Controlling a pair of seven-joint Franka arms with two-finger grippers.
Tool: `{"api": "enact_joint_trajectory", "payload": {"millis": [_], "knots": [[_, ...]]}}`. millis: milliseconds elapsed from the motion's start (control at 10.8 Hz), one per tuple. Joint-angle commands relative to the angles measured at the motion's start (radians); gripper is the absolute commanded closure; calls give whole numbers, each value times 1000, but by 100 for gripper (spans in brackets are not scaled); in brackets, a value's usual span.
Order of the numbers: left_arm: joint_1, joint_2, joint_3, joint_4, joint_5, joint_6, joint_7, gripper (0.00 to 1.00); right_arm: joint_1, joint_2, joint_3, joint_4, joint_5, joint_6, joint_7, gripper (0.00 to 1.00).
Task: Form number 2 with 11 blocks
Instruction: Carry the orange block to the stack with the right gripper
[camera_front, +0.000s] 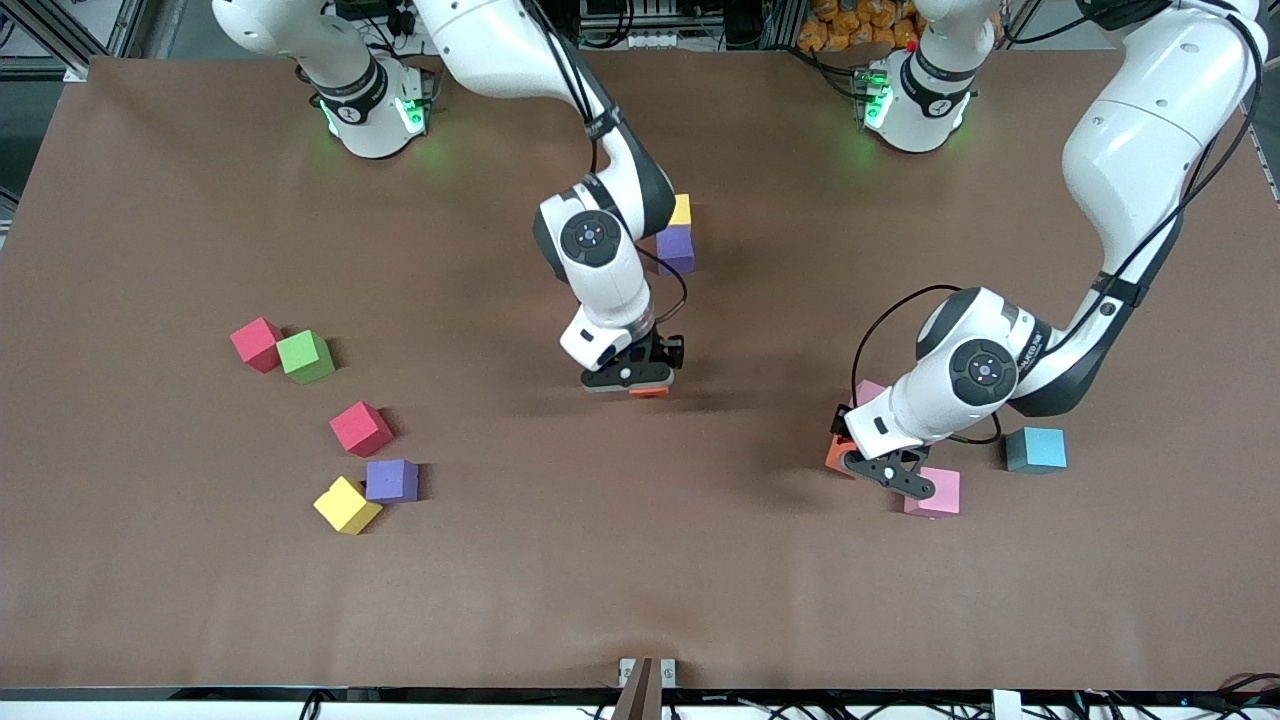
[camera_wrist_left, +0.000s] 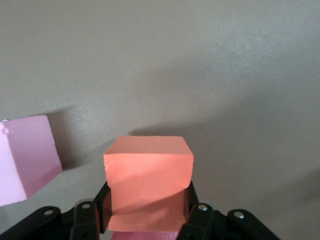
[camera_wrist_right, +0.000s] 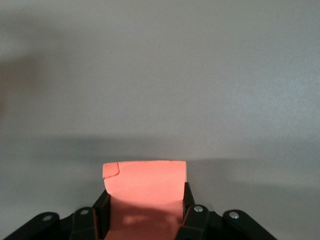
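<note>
Brown matte table (camera_front: 640, 580), one surface, both arm bases along its top edge in the front view.

Item: right gripper (camera_front: 640, 378), low over the middle of the table, pinching an orange block (camera_wrist_right: 145, 192) between its fingers (camera_wrist_right: 192, 215); we see only an orange sliver beneath it from the front.

Item: left gripper (camera_front: 885, 470), toward the left arm's end of the table, its jaws closed against a second orange block (camera_wrist_left: 148, 180). We judge this block to be clear of the table. A pink block (camera_front: 934, 492) lies just beside it, nearer the front camera; another pink block (camera_front: 868, 390) peeks out from under the wrist.

Item: blue block (camera_front: 1036, 449), near the same group. Yellow block (camera_front: 681, 210) touching purple block (camera_front: 676, 248), beside the right arm's forearm.

Item: loose stock toward the right arm's end: red block (camera_front: 257, 343) touching a green cube (camera_front: 305, 356); a second red block (camera_front: 360, 428); a second purple block (camera_front: 391, 480) touching a second yellow block (camera_front: 346, 505).

Handling note: no figure is laid out yet, so we count the task as early. We would set the right arm's block down square, keeping the foam unsqueezed, and align later blocks flush to it. We would keep lifting the left arm's block straight up so the neighbouring pink blocks stay put.

Obstructions: the two pink blocks crowd the left gripper; the green cube must stay out of the figure.
</note>
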Motion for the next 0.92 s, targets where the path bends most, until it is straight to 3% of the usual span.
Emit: {"api": "enact_joint_trajectory", "payload": {"millis": [0, 462, 647, 832], "knots": [[8, -63, -1, -5, -27, -65, 6, 81, 56, -100, 2, -137, -14, 30, 10, 73], [17, -237, -29, -2, -58, -235, 9, 81, 193, -115, -12, -239, -14, 118, 78, 74], [10, -261, -32, 0, -56, -262, 13, 81, 295, -115, -88, -280, -14, 131, 95, 74], [16, -270, -58, 1, -58, -265, 11, 81, 337, -115, -98, -314, -12, 188, 155, 75]]}}
